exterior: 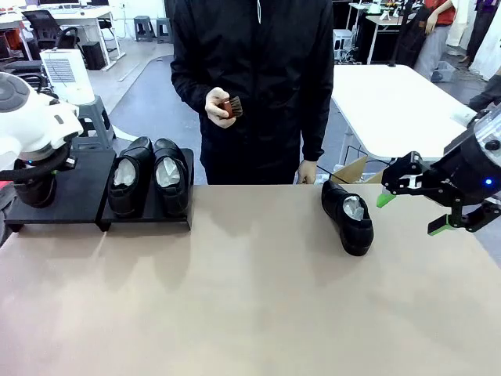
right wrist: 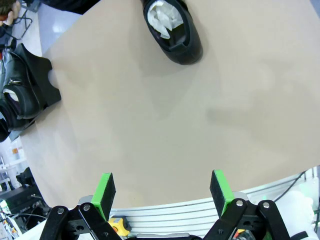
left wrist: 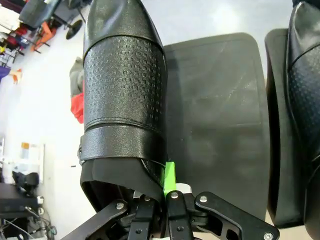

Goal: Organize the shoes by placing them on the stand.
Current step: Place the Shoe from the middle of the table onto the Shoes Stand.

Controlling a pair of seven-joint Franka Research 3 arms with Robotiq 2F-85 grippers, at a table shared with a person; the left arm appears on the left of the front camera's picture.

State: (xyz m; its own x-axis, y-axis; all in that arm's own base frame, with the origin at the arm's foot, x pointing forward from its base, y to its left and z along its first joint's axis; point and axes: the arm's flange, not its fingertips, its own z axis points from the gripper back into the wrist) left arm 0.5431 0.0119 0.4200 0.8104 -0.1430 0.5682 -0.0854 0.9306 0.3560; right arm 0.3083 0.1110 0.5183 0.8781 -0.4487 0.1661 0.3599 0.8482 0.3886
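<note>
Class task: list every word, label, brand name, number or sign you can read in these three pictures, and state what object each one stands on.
None can be read. The shoes and the stand carry no visible print. The shoe in the left gripper shows just an embossed grid texture. The white appliance in the background shows just vent slats; any label is too small to tell.

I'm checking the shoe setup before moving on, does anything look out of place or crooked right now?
One shoe lies alone on the bare table, angled, far from the stand where two shoes sit neatly paired. The left gripper is shut on a fourth shoe at the stand's other section.
</note>
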